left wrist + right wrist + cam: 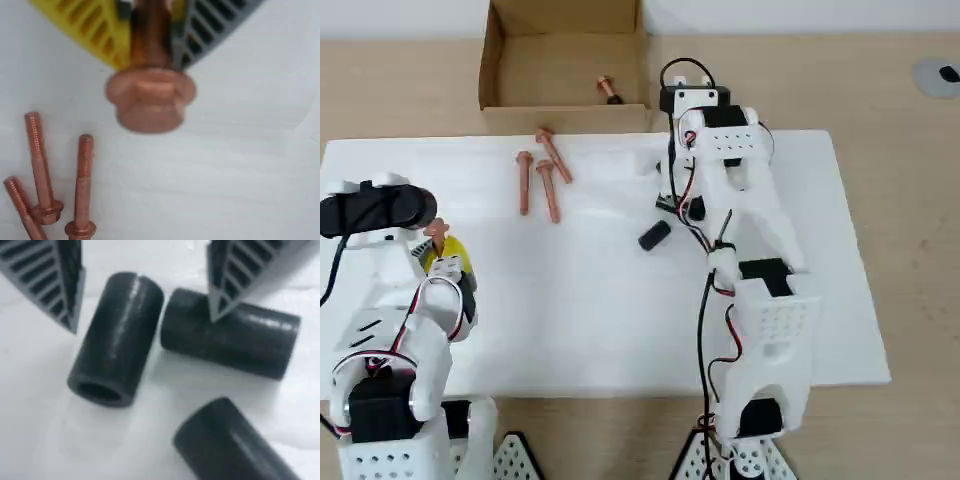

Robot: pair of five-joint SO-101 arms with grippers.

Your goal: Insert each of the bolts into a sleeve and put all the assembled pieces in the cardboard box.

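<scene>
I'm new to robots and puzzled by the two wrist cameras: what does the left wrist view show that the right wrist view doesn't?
Left wrist view: the left gripper shut on a copper bolt, its head pointing out past the fingertips, with three loose bolts lying on the sheet. Right wrist view instead: the right gripper, open, above three black sleeves lying on their sides. Shared: the white sheet underneath.
</scene>
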